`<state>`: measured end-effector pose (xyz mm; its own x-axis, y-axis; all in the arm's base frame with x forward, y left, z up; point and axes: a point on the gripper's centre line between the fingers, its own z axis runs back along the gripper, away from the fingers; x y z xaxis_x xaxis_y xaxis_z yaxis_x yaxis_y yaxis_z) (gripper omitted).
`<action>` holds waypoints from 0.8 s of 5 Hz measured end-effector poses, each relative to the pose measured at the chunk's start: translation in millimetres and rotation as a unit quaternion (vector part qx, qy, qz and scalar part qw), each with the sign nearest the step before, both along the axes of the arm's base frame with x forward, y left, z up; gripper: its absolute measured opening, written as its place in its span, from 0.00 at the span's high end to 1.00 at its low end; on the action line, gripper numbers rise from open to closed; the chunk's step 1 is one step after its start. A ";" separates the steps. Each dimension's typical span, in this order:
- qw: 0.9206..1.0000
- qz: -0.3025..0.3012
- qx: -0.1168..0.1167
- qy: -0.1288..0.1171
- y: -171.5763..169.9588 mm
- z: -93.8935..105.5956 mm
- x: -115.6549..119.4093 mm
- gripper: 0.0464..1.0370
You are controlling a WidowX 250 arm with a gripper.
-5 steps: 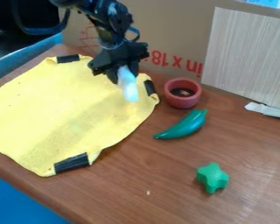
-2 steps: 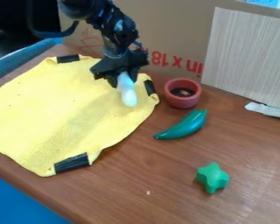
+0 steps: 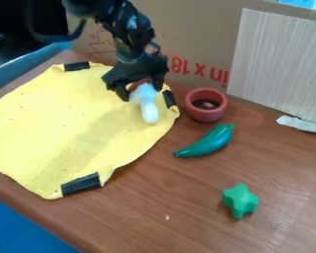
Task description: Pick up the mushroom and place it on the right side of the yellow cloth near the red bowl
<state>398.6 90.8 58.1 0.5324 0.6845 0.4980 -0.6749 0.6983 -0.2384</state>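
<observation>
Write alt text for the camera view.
A black robot arm holds a smooth white object over a yellow cloth; to the right sit a red bowl, a shiny green pepper and a green star.

Your gripper (image 3: pixel 141 93) has the white object (image 3: pixel 148 106) right at its fingertips, over the cloth's far right corner. Behind it, the upright cardboard (image 3: pixel 180 32) bounds your way back. To the view's right, the red bowl (image 3: pixel 205 114) stands just beyond the cloth's edge — your nearest side obstacle. Past it, toward the camera, the green pepper (image 3: pixel 209 143) lies aslant, with only a narrow gap to the bowl. Wider room: bare wood between pepper and green star-shaped piece (image 3: pixel 240 200). Broadest open stretch — the yellow cloth (image 3: pixel 60 126), left and nearer the camera, low and nearly flat.
</observation>
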 end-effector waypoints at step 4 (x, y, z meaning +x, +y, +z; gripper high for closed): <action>0.997 -0.061 -0.036 0.043 17.9 65.6 -14.2 0.04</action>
